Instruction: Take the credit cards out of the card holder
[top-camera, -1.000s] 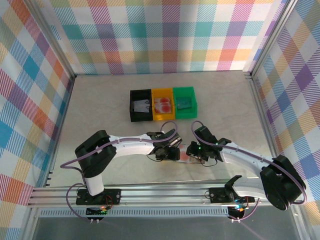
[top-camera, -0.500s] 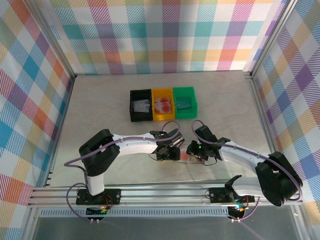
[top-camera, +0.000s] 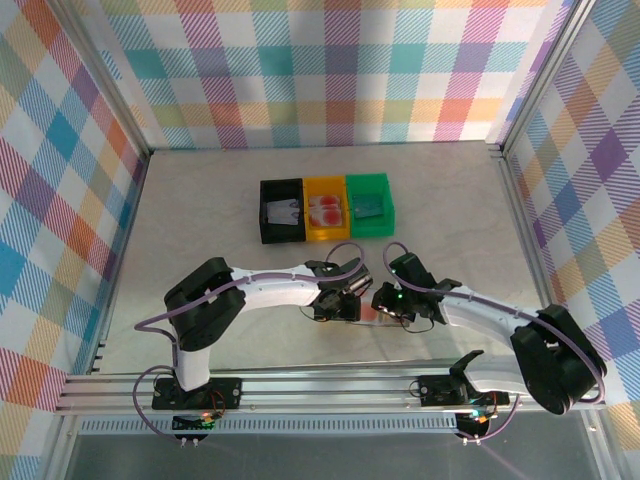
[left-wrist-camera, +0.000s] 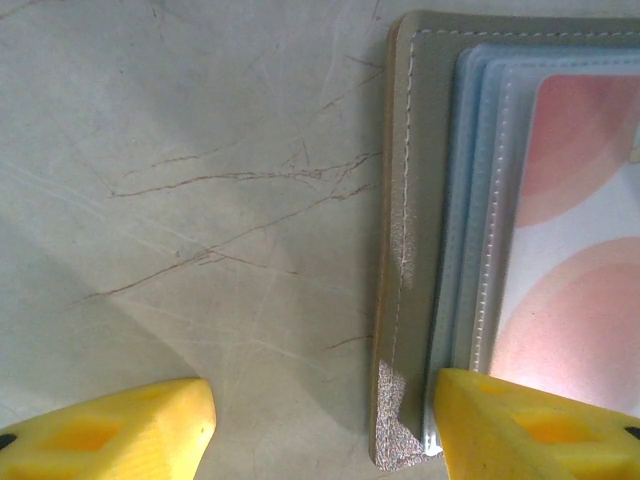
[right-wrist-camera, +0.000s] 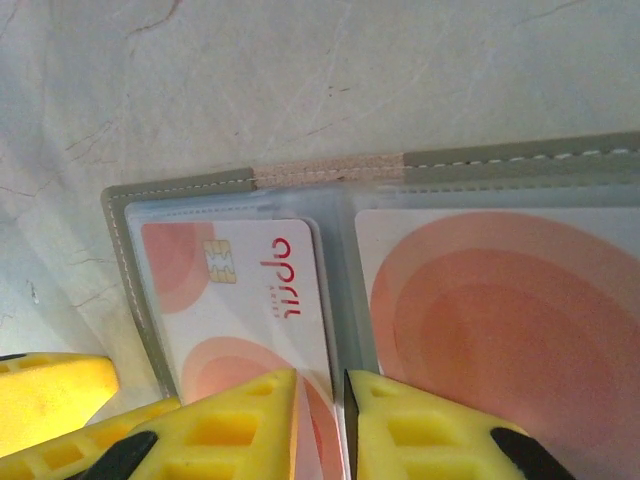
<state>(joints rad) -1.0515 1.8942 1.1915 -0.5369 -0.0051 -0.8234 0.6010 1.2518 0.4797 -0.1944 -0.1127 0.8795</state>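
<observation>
Pink credit card (right-wrist-camera: 240, 300), long axis toward twelve o'clock, sits in its pocket under right pincer's tips; left pincer (left-wrist-camera: 320, 410) open astride card holder (left-wrist-camera: 400, 250) edge.

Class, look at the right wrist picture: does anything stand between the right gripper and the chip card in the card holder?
Nothing visible does. The right gripper is right at the chip card, whose long edge runs between its nearly closed fingers, near the middle fold of the card holder.
</observation>
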